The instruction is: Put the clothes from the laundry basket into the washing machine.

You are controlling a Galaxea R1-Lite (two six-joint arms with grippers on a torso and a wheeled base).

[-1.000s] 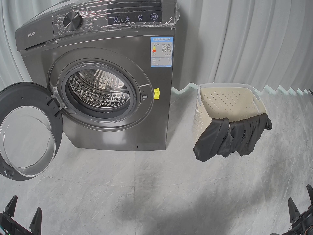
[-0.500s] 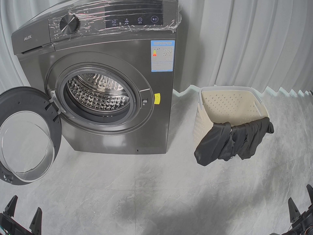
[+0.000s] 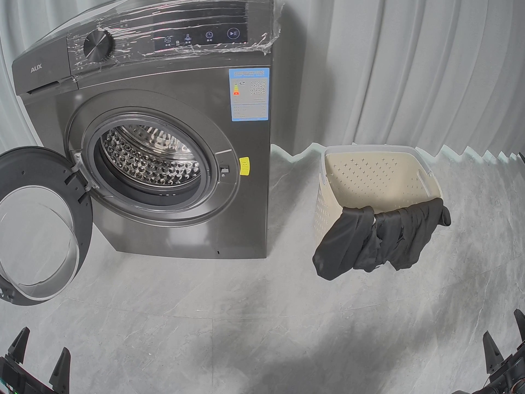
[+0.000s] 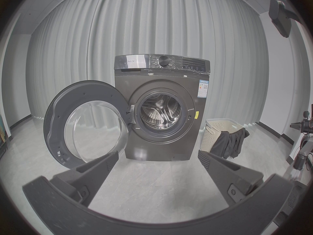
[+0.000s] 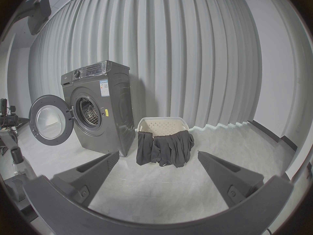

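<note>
Left hand (image 4: 158,153) low at my near left, fingers spread wide, nothing in it. Right hand (image 5: 158,152) low at my near right, same: wide open, empty. Both hang over bare grey floor (image 3: 262,324). The clothes (image 3: 377,236) are dark, draped over the near rim of the laundry basket (image 3: 372,149) and hanging down its front wall, one end reaching almost to the floor. They're well ahead of the right hand and a little to its left, and from the right wrist they sit about straight ahead between the fingers. They're far off to the right of the left hand. No contact with either hand. The basket is cream, perforated and upright on the floor, just right of the washing machine (image 3: 164,83) with a gap between them. The machine door (image 3: 38,225) is swung fully open to the left, and the steel drum (image 3: 147,154) is exposed. From the left wrist the opening is dead ahead. A pale curtain (image 3: 410,56) hangs behind everything. Against the earlier frames, machine, basket and floor have all slid left together in the head view, so the camera moved, not the things. The clothes hang the same on the rim, and both hands are open as before in the same bottom corners.
</note>
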